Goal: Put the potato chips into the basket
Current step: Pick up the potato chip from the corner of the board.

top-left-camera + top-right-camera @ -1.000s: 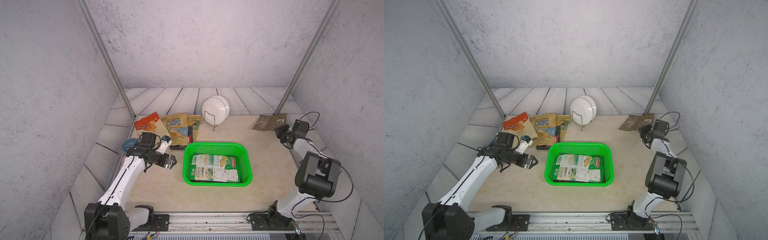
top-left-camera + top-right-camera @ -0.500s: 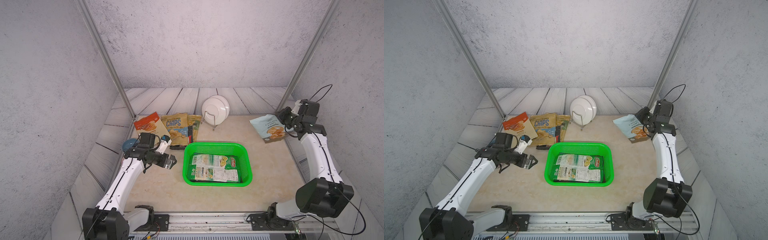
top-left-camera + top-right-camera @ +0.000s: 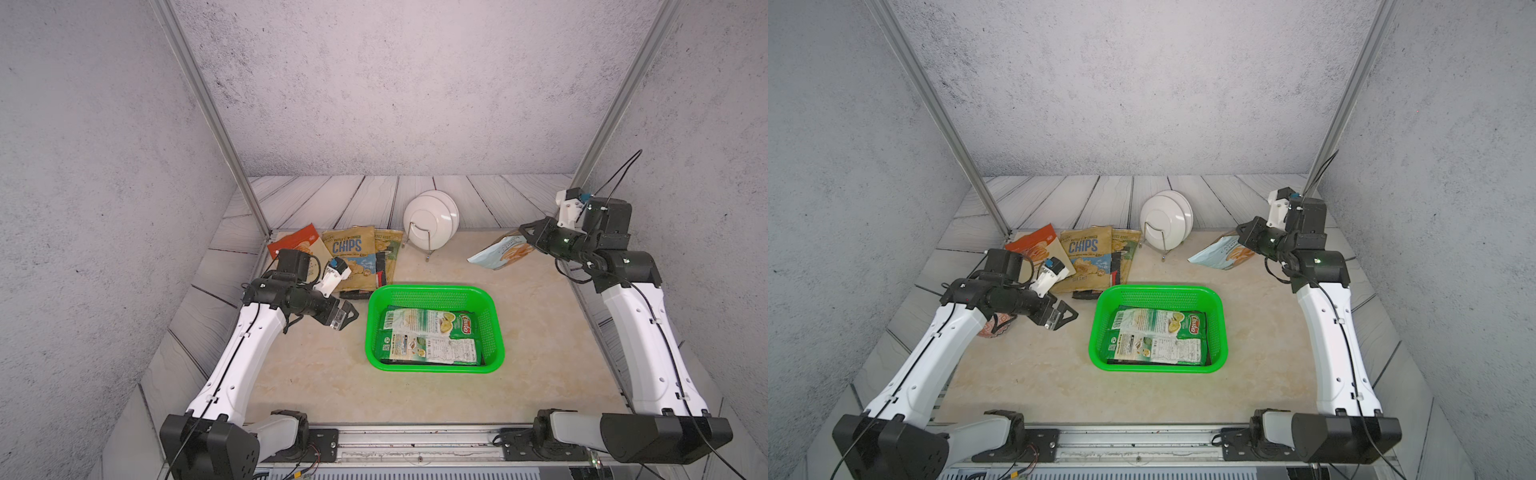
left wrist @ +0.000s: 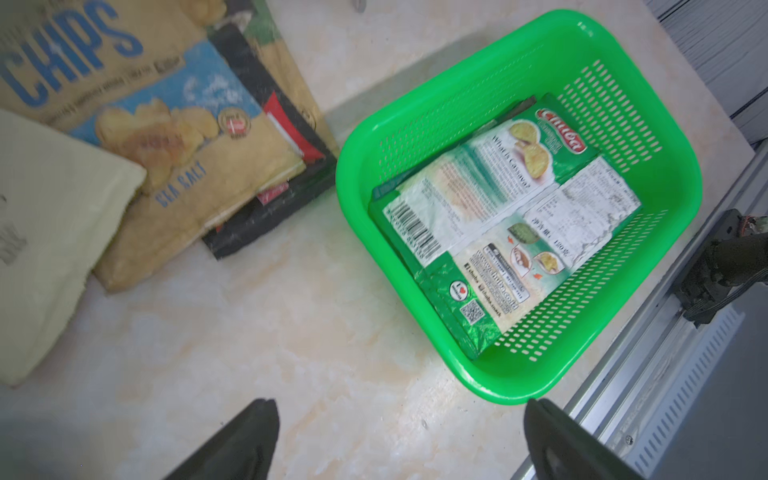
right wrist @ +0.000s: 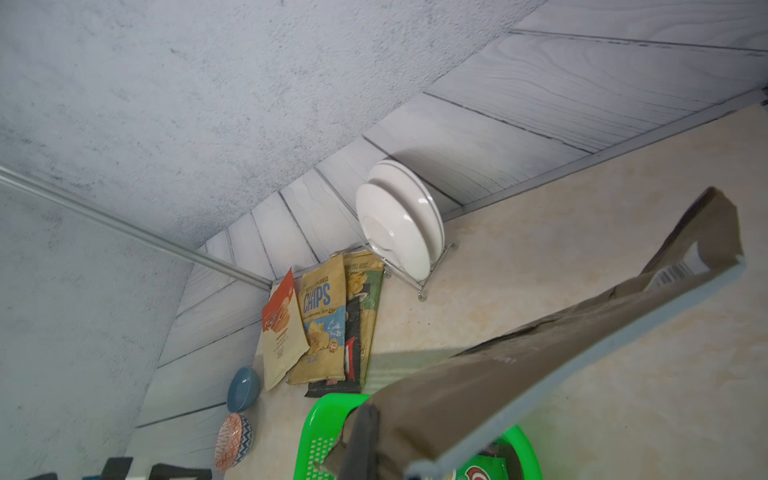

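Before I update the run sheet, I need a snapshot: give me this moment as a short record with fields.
basket: green, mid-table, green bag lying flat inside
right claw: shut on pale-blue bag, lifted off the table, beyond the basket's far right corner
left claw: open, empty, left of the basket
bags still on table: CHIPS bag, orange bag, black bag, overlapping, far left
other: white plates upright at the back

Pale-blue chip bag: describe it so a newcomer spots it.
From the green basket, look toward the far right corner, right of the white plates. There the right gripper holds the pale-blue bag off the table. The other bags lie flat; only this one hangs tilted in air.
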`<state>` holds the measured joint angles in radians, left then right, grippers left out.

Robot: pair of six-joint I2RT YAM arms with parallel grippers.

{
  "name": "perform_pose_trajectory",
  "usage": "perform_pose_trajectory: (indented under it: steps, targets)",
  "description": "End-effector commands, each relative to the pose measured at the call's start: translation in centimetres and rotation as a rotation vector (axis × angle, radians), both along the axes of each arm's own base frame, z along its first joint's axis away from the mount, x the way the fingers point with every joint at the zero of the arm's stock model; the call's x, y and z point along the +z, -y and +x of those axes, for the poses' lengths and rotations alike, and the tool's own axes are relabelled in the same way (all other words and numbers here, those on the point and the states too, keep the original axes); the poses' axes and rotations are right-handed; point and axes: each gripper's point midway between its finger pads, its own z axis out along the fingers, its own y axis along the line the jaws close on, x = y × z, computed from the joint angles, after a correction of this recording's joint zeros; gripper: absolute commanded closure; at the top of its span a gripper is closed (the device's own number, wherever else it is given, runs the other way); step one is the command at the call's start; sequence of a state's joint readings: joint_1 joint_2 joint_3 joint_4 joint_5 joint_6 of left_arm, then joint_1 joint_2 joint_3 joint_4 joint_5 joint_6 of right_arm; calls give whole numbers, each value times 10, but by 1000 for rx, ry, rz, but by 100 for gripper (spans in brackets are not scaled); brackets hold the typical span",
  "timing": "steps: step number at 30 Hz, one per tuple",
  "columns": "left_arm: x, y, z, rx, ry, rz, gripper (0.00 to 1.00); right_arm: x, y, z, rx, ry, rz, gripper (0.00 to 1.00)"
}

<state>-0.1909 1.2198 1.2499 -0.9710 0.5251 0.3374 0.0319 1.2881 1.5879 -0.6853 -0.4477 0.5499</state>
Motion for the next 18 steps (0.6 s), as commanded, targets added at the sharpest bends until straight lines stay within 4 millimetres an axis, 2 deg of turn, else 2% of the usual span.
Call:
perform_pose_trajectory:
  steps: [1,6,10,14,16,18]
  targets:
    - [32,17,-2,-83,57,16,1,41,-24,-21,104,128,3,100]
    - [78,58,0,-178,99,6,1,48,-55,-33,200,141,14,100]
    - [110,96,-8,-271,114,-54,1,49,-81,-46,266,149,6,100]
    - [125,128,-25,-404,128,-100,1,43,-105,-55,320,150,27,100]
    - [125,144,-37,-495,162,-87,1,42,-118,-59,350,153,53,100]
    - [122,156,-37,-524,204,-59,1,41,-130,-62,377,153,64,100]
